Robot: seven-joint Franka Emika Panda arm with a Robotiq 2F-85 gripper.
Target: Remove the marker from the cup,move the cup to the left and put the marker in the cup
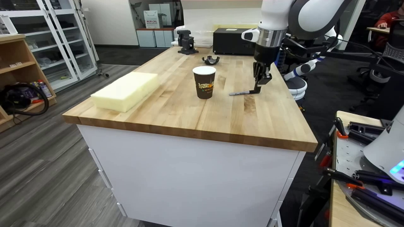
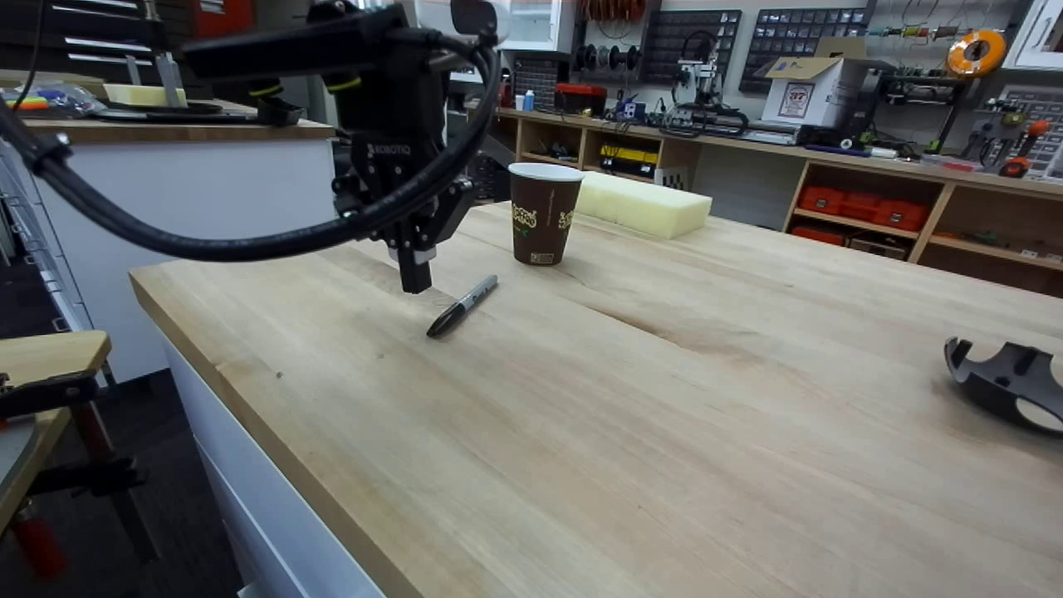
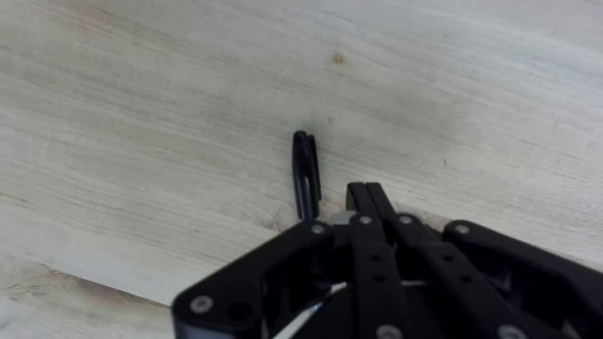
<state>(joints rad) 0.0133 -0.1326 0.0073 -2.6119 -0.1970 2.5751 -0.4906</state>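
The marker [image 1: 240, 93] lies flat on the wooden table [image 1: 176, 115], with a grey body and black cap. It also shows in an exterior view [image 2: 463, 306]. In the wrist view only its black cap [image 3: 306, 174] shows clearly; the gripper hides much of the rest. The dark brown paper cup [image 1: 204, 82] with a pale rim stands upright, apart from the marker; it also shows in an exterior view [image 2: 544, 220]. Its inside bottom is hidden. My gripper [image 1: 256, 90] points down beside the marker. Its fingertips [image 3: 365, 188] are together with nothing between them, just beside the marker.
A pale yellow foam block [image 1: 126, 90] lies near the table's edge, and behind the cup in an exterior view [image 2: 644, 203]. A black curved part [image 1: 210, 60] lies farther along. A black box [image 1: 234, 41] and a black vise-like device [image 1: 186, 41] stand at the far end.
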